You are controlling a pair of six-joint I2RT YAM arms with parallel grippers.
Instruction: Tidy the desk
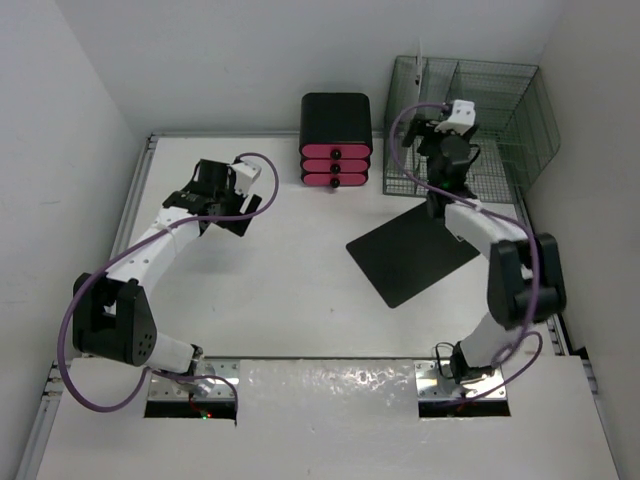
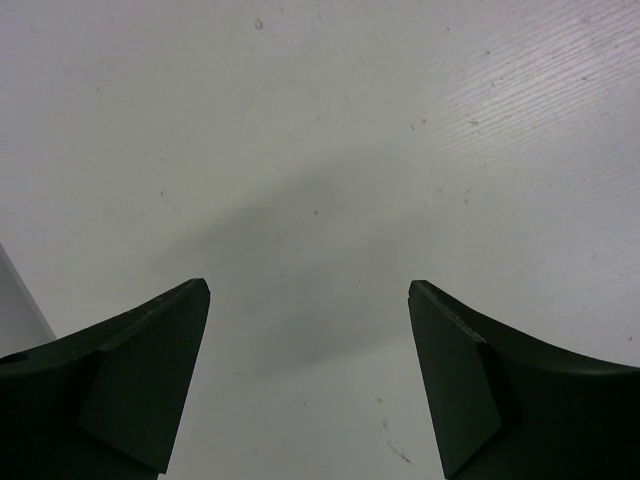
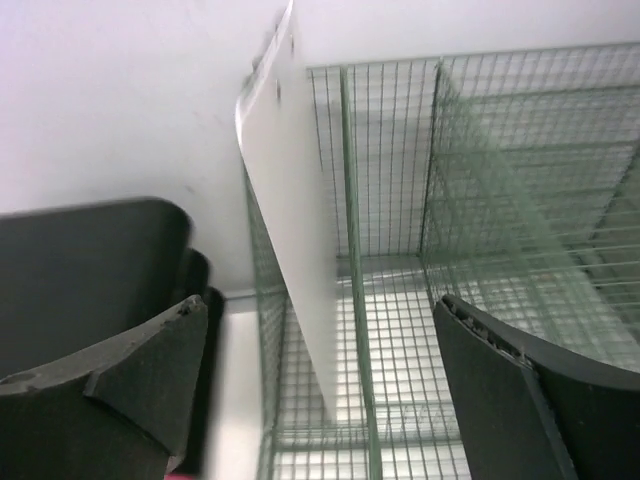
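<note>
left gripper (image 2: 308, 290) spread above desk (image 2: 300, 120) | right gripper (image 3: 320, 300) spread, facing wire basket (image 3: 500, 180)

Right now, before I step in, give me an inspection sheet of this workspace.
Surface: white desk, grey rails along its edges.
Job's things: black-and-pink drawer unit at back centre; wire mesh organizer at back right, with a white sheet tilted at its left side; black mat lying flat, right of centre.
Clutter: nothing seen.
Grippers: left gripper open over bare desk; right gripper open at the organizer.
Cables: purple cables looped along both arms.
Surroundings: white walls.
</note>
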